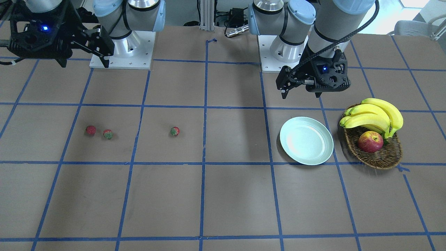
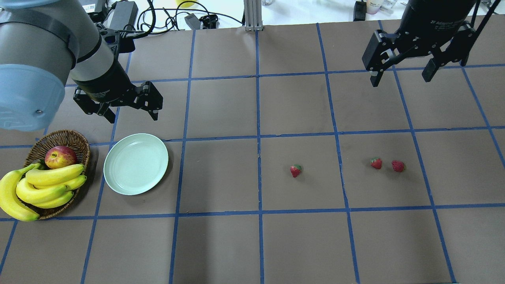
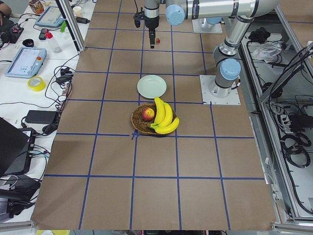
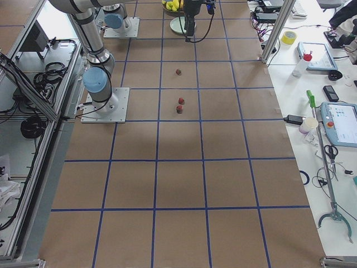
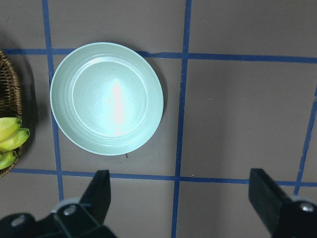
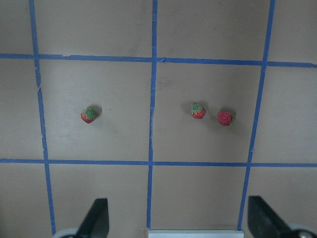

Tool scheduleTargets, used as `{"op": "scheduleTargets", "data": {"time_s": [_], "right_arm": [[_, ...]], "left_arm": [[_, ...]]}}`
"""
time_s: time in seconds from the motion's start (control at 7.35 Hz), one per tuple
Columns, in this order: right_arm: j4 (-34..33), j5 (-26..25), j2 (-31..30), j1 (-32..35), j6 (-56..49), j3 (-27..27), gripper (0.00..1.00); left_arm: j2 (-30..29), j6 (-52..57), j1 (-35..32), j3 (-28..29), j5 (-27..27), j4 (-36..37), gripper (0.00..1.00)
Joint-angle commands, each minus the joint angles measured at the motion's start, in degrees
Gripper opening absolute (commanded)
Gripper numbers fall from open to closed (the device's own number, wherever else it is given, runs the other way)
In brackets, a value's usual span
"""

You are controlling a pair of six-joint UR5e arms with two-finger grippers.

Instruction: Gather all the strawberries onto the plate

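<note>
Two strawberries and a raspberry lie on the counter, all three well apart from the empty plate: one alone near the middle, two just beside each other on the side of the right claw. That claw and the left claw, which hovers near the plate, gape wide and hold nothing. The right claw should probably descend astride the strawberry of the pair, clear of its neighbour. The right wrist view shows caps and gaps; the left wrist view shows the plate's bare inside.
</note>
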Motion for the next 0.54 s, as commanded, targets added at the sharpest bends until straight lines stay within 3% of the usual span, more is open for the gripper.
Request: {"op": "scheduleTargets", "data": {"time_s": [0.0,0.41], "right_arm": [[-0.07,0.17,0.14,0.00,0.08,0.00,1.00],[-0.76,0.17,0.15,0.00,-0.18,0.00,1.00]], "left_arm": [[0.00,0.01,-0.01,0.05,0.03,0.00,1.00],[-0.09,-0.17,-0.10,-0.04,-0.14,0.00,1.00]]}}
